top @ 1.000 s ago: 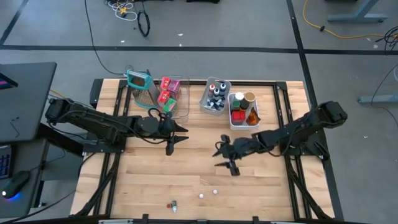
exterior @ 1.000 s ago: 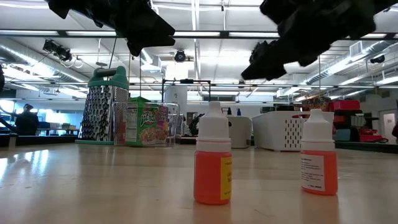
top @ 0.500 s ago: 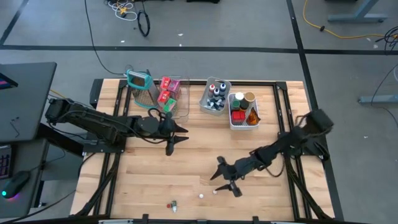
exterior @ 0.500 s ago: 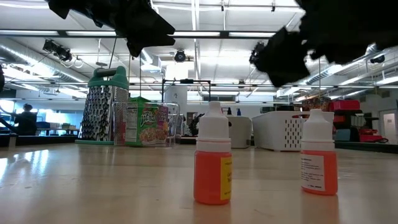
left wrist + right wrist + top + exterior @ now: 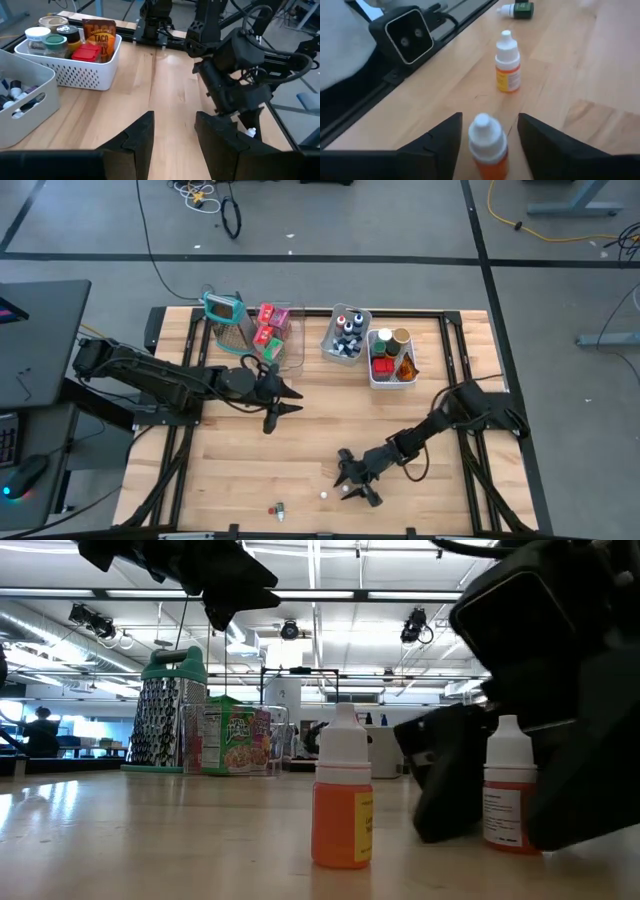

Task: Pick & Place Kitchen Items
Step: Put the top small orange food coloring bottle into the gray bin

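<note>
The right gripper is down low near the front of the table. Its two fingers stand apart, one on each side of a small orange bottle. The bottle sits in the gap between them. The fingers are not squeezing it, and I cannot tell if they touch it.

This bottle stands upright, with its white cap pointing up. In the low view it stands with the dark gripper just behind it.

A second orange bottle stands upright too, a little farther along the table and clear of the fingers. A green bottle lies on its side beyond it, near the table edge.

The left gripper waits above the middle of the table, fingers partly open, holding nothing.
</note>
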`<action>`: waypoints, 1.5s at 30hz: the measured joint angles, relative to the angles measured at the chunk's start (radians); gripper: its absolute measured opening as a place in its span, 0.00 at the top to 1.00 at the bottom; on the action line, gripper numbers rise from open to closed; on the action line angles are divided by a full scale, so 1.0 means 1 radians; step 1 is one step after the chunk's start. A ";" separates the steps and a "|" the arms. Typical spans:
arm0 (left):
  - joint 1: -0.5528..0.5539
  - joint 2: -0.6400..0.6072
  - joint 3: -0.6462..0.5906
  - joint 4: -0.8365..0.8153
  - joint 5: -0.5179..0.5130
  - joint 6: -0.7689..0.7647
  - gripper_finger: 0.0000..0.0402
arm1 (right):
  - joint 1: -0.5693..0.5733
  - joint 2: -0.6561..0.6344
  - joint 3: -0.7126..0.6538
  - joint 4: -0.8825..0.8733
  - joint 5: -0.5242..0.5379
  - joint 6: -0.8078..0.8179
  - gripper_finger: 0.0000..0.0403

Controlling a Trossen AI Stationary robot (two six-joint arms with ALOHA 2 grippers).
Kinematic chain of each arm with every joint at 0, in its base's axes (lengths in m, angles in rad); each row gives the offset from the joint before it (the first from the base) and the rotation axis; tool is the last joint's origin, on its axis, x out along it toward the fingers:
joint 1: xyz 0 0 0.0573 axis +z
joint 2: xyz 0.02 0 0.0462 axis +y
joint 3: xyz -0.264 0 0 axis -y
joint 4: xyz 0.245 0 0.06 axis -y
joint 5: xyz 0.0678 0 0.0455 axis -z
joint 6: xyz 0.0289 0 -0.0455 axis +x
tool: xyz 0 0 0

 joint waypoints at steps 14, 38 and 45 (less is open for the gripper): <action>0.000 0.000 0.000 0.000 -0.001 0.045 0.62 | -0.029 0.009 0.029 -0.039 -0.006 -0.011 0.78; 0.000 0.000 0.000 0.000 -0.007 0.128 0.62 | -0.786 -0.501 0.027 -0.350 0.558 -0.359 0.81; 0.000 0.000 0.000 0.000 -0.006 0.128 0.62 | -0.943 -0.415 0.027 -0.354 0.343 -0.224 0.80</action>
